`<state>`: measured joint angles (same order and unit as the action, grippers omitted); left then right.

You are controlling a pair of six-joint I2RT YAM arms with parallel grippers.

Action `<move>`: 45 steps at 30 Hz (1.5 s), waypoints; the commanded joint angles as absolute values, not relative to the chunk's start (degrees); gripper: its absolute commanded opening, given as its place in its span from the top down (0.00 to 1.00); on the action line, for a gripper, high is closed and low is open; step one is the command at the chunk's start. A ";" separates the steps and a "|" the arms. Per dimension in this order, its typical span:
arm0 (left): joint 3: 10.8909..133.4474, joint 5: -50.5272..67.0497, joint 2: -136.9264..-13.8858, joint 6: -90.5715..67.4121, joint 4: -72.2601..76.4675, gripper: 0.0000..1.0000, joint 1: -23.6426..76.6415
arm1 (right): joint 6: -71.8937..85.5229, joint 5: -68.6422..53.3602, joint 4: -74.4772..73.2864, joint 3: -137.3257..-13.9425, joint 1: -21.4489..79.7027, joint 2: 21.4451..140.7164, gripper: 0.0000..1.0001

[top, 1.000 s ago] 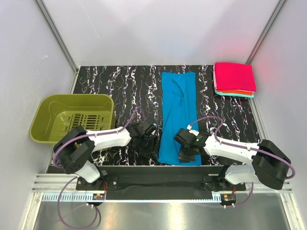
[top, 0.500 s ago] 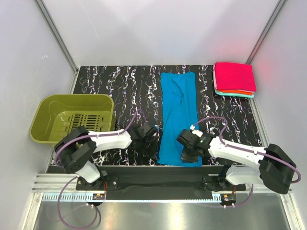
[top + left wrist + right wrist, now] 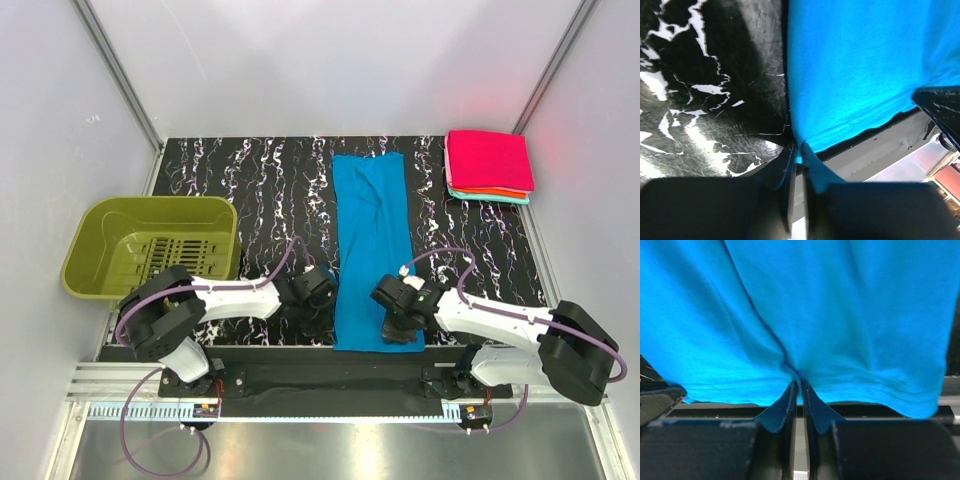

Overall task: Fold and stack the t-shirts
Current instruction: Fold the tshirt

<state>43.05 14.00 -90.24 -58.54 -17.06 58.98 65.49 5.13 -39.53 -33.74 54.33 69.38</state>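
A bright blue t-shirt (image 3: 373,240) lies as a long folded strip down the middle of the table. My left gripper (image 3: 322,305) is shut on its near left corner; in the left wrist view the fingertips (image 3: 799,150) pinch the blue hem (image 3: 840,131). My right gripper (image 3: 398,328) is shut on the near hem (image 3: 805,382) further right, puckering the blue cloth (image 3: 830,310) at the pinch. A folded stack sits at the back right: magenta-pink shirt (image 3: 488,160) on top, orange (image 3: 500,192) and pale teal (image 3: 495,199) edges showing below it.
An olive-green plastic basket (image 3: 150,245) stands at the left of the marbled black table (image 3: 250,190). The table's near edge and a metal rail (image 3: 330,378) run just in front of both grippers. White walls close in the sides and back.
The left gripper moved right to the shirt's near left corner and closed on it. The right gripper shifted slightly to the right. The shirt's near hem has moved toward the table edge.
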 commanded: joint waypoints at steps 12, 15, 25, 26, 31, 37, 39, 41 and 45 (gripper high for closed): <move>52.72 7.65 -86.92 -54.15 -25.14 0.68 59.50 | 57.84 8.87 -48.43 -41.58 52.65 67.75 0.76; 54.05 8.00 -90.16 -52.13 -24.35 0.69 59.50 | 56.61 9.49 -48.34 -40.96 51.33 69.25 0.78; 51.15 6.24 -92.73 -54.58 -25.75 0.71 59.50 | 56.86 7.74 -56.60 -42.37 43.77 63.11 0.87; 51.15 6.15 -91.59 -54.49 -25.84 0.71 59.50 | 57.56 7.47 -56.60 -42.28 43.68 63.02 0.89; 51.59 5.63 -90.79 -53.88 -26.19 0.71 59.50 | 60.29 6.77 -54.94 -42.10 43.68 66.00 0.99; 55.19 7.20 -89.56 -49.14 -27.59 0.60 57.40 | 53.98 9.84 -53.18 -52.70 36.96 70.13 0.90; 58.08 8.34 -89.47 -46.77 -28.30 0.60 53.29 | 45.68 6.53 -50.03 -55.71 31.23 74.24 0.87; 60.37 8.70 -90.43 -44.75 -28.48 0.59 49.94 | 40.45 4.49 -48.43 -60.54 24.82 77.50 0.84; 71.59 6.87 -96.49 -37.46 -31.45 0.57 41.94 | 29.63 0.37 -44.40 -70.12 19.52 88.75 0.80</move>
